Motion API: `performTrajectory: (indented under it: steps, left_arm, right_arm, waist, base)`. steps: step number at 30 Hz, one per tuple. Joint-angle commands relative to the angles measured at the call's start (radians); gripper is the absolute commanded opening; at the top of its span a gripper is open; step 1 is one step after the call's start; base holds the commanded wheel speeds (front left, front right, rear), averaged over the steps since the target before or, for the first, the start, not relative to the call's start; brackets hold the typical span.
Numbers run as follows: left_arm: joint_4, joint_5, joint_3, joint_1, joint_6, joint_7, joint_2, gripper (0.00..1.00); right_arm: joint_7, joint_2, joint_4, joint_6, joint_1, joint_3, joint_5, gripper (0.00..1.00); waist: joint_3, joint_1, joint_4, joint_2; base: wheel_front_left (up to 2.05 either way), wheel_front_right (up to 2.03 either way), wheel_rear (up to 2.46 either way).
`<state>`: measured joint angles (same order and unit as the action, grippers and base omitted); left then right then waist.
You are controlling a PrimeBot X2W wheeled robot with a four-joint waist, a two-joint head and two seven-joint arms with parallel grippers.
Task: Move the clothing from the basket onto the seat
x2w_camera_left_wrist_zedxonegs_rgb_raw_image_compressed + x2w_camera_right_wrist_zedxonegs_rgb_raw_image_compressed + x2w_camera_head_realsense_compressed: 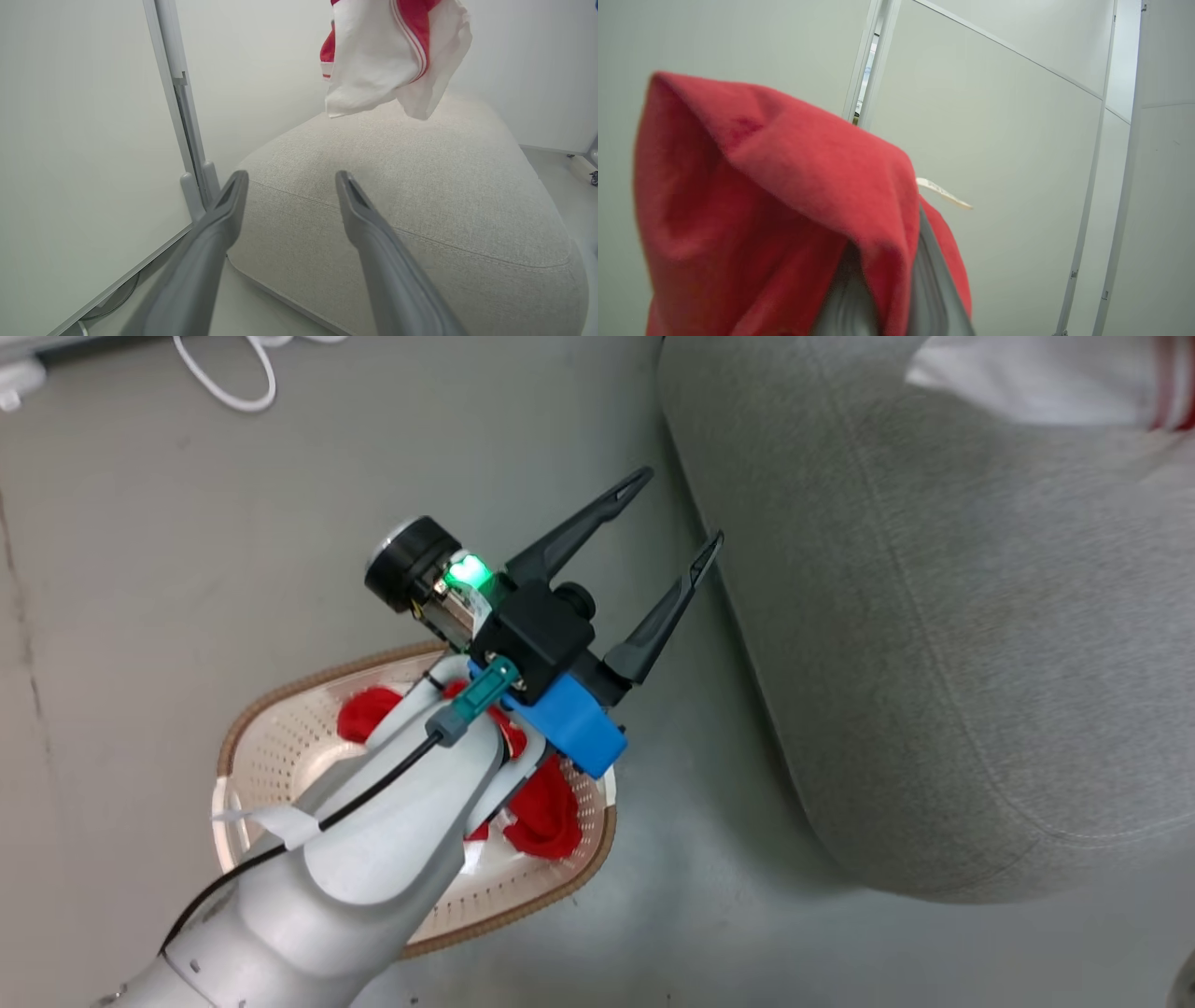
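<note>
The left pincer [681, 506] hangs wide open and empty, fingers aimed at two o'clock toward the grey seat [934, 663]. Its arm reaches over the basket [280, 747] on the floor at seven o'clock, where one red garment [546, 812] lies. The right pincer [889, 294] is clamped tight on the other garment [775, 186], red and white, dangling over the seat.
</note>
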<state>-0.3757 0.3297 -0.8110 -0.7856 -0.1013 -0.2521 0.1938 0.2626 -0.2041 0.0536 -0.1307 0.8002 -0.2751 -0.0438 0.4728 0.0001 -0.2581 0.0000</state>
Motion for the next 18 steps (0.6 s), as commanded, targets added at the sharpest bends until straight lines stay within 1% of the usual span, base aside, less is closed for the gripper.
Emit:
performTrajectory:
  steps: [1, 6, 9, 14, 18]
  left_arm:
    - [0.009, -0.011, 0.002, -0.033, -0.002, 0.003, 0.01, 1.0]
    - [0.019, -0.026, -0.004, -0.073, -0.005, 0.008, 0.026, 1.0]
    - [0.022, -0.03, -0.007, -0.088, -0.005, 0.008, 0.033, 1.0]
    - [0.026, -0.037, -0.016, -0.105, -0.006, 0.008, 0.033, 1.0]
    - [0.027, -0.038, -0.019, -0.108, -0.002, 0.005, 0.036, 1.0]
  right_arm:
    - [0.003, -0.033, -0.002, 0.0, 0.062, -0.038, -0.008, 0.0]
    - [0.003, -0.092, 0.027, 0.0, 0.174, -0.124, -0.029, 0.0]
    - [0.003, -0.124, 0.065, 0.0, 0.212, -0.149, -0.022, 0.0]
    - [0.003, -0.179, 0.188, 0.0, 0.246, -0.164, -0.007, 0.0]
    - [0.004, -0.216, 0.303, 0.0, 0.241, -0.165, 0.01, 0.0]
  waist:
    - [0.097, -0.0001, 0.034, 0.0]
    - [0.182, -0.0001, 0.047, 0.0]
    - [0.218, -0.0001, 0.054, 0.0]
    - [0.26, -0.0001, 0.072, 0.0]
    - [0.275, -0.0001, 0.082, 0.0]
  base:
    - [0.0, 0.0, 0.0]
    - [0.0, 0.0, 0.0]
    - [0.0, 0.0, 0.0]
    - [0.0, 0.0, 0.0]
    - [0.0, 0.0, 0.0]
